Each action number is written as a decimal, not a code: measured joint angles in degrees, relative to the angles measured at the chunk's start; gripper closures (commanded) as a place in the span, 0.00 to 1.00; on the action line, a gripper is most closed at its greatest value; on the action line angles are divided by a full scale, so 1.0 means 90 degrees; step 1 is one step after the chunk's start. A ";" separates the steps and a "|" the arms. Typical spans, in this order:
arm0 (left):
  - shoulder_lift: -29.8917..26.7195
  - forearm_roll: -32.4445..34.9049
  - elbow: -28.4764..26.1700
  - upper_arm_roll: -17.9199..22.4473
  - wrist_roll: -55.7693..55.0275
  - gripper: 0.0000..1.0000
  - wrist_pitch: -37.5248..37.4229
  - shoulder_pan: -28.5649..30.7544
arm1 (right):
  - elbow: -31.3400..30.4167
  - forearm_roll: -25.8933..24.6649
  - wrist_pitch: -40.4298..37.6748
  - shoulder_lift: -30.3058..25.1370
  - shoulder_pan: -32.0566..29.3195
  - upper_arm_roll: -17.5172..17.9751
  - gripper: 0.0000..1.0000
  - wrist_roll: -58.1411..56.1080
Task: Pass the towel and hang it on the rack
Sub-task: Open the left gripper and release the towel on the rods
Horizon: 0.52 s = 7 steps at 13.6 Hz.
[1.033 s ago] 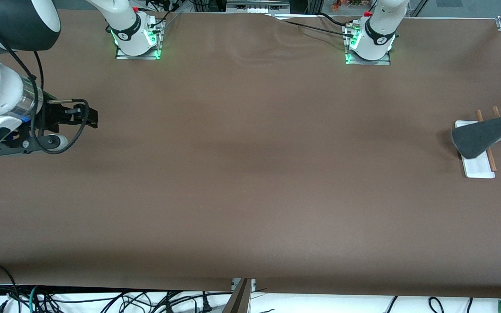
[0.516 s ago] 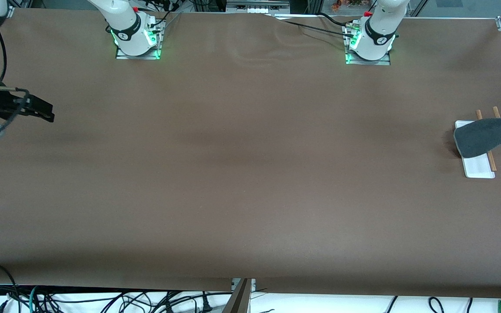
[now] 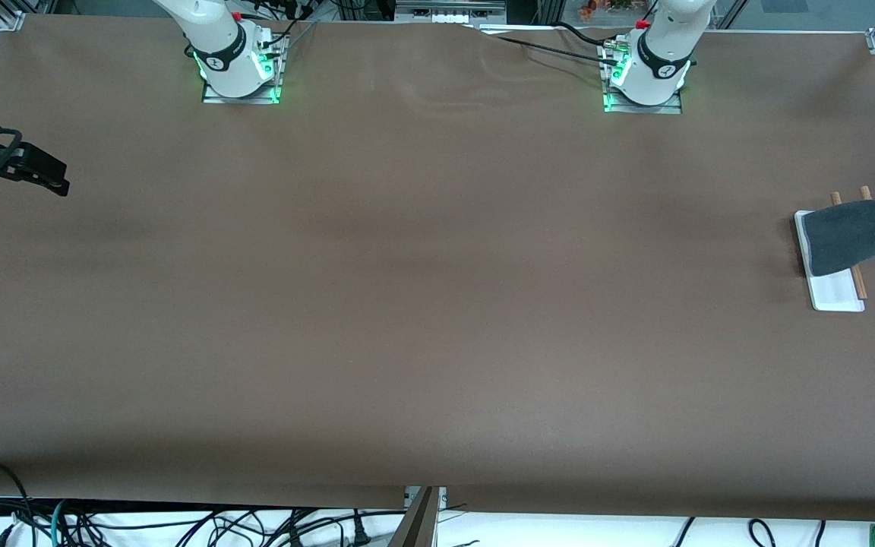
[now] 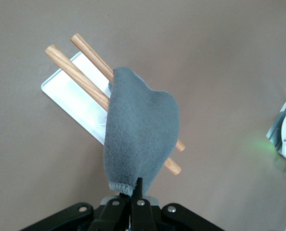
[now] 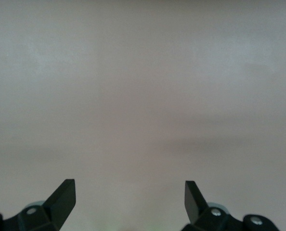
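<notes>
- Here the left gripper (image 4: pixel 136 191) has its jaws pinched shut on the trimmed hem of the towel (image 4: pixel 139 133), and it hangs in the air over the rack (image 4: pixel 80 82) at the left arm's end of the counter (image 3: pixel 437 304).
- From the jaws the towel runs straight out across the two wooden rods (image 4: pixel 78 71), crossing them at an angle, so the cloth's long axis cuts over the rods' long axis and does not run along them.
- The free end of the towel spreads over the white base plate (image 4: pixel 68 91); in the front view it reaches the plate's edge toward the right arm's end of the counter.
- I judge the cloth already bears on the rods, but whether it touches the plate cannot be told.
- The coming move turns on that crossing: letting go here should leave the held hem on one side of the rods and the free end on the other.
- The left arm itself is out of the front view past the counter's end; only the towel (image 3: pixel 859 235) and rack (image 3: pixel 836 292) show there.
- The right gripper (image 5: pixel 129 197) waits over bare counter at the right arm's end, jaws wide apart and empty, well apart from the rack.
</notes>
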 measured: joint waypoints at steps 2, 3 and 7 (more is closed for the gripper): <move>0.0056 0.0000 0.0002 0.0003 0.0068 1.00 0.0238 0.0000 | -0.0009 0.0000 -0.0035 -0.0003 0.0001 0.0053 0.00 0.0003; 0.0060 0.0000 0.0008 0.0025 0.0157 1.00 0.0341 -0.0001 | -0.0009 0.0000 -0.0087 -0.0009 0.0001 0.0077 0.00 0.0004; 0.0064 0.0000 0.0095 0.0143 0.0359 0.64 0.0596 0.0004 | -0.0009 0.0097 -0.0187 -0.0020 -0.0001 0.0104 0.00 0.0007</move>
